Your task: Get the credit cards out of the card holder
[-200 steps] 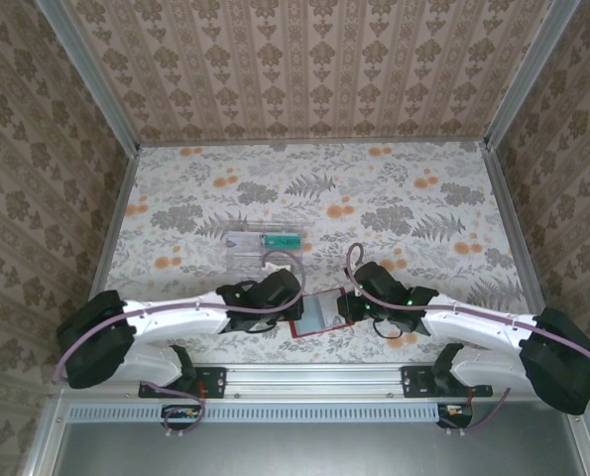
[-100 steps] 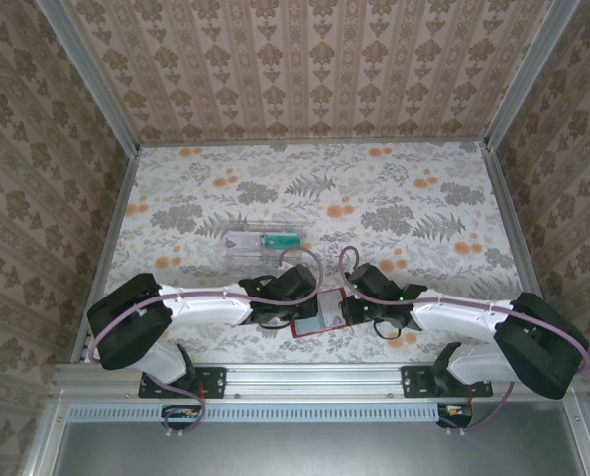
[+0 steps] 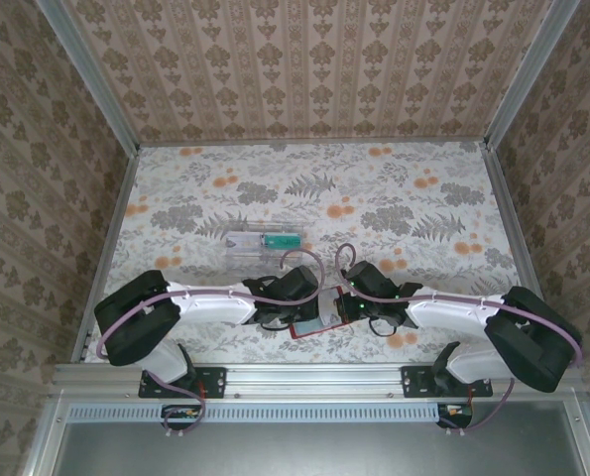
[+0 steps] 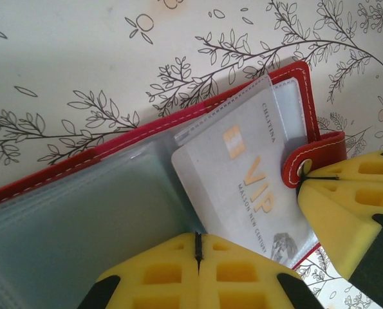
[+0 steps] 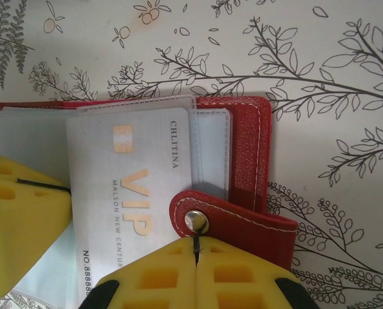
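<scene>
The task is judged to be at an early stage. 1 credit card (image 5: pixel 130 174), silver-grey with orange "VIP" lettering, is seen drawn partway out of its clear pocket and skewed, but no card is seen lying free of the card holder (image 4: pixel 178 122). The red holder is laid open on the patterned table (image 3: pixel 394 198), at the near edge between the 2 arms, with its grey pockets facing up. This card is yet to be pulled fully clear and set down, and any further cards are then to be taken out in the same way.

The left gripper (image 4: pixel 197 239) is seen clenched, its yellow fingers meeting at the card's lower edge. The card is judged to be pinched there, although the contact itself is covered by the fingers. The right gripper (image 5: pixel 196 248) is likewise clenched, its seam set right at the snap tab (image 5: pixel 197 219) of the holder, so the holder is judged to be steadied by that strap.

How many cards sit in the other pockets cannot be made out: those pockets look pale and blurred, and their lower part is cut off by the fingers. The card's lower corner and its number are partly covered. In the overhead view the holder is largely masked by the 2 wrists. A clear tray (image 3: pixel 260 243) with a green item (image 3: pixel 283 239) is seen well behind the holder; that item cannot be identified.
</scene>
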`<state>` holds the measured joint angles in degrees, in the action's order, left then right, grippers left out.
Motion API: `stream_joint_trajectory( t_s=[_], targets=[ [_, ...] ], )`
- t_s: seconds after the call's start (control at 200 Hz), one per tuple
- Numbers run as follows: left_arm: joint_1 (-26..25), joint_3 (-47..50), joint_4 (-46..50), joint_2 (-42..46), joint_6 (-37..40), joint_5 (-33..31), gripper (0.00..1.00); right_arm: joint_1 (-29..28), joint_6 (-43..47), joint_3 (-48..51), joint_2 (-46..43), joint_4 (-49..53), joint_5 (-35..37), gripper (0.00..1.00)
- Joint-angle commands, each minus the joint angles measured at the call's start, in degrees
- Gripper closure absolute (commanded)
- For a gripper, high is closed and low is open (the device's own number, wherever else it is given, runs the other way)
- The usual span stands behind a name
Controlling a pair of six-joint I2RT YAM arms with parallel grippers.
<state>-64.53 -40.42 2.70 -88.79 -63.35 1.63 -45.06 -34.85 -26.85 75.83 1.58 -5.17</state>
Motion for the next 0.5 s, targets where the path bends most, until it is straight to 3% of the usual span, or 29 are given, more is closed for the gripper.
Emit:
stream_joint_trajectory(
  t_s=[0.0,0.36,0.495],
  targets=[
    [-0.4,-0.3,-0.7,-0.6,-2.0,0.7,0.95,-0.6,-1.3,1.3,0.0,0.1,-1.3,1.00],
    [-1.6,3.7,-1.6,4.2,-7.2,-2.7,0.81,-1.0,-2.2,2.5,-2.3,1.0,-1.1,1.00],
    [-1.9,7.0,-7.0,5.9,-9.0,-3.7,0.79,-1.2,-2.4,2.7,-2.0,0.5,-1.1,1.00]
  ],
)
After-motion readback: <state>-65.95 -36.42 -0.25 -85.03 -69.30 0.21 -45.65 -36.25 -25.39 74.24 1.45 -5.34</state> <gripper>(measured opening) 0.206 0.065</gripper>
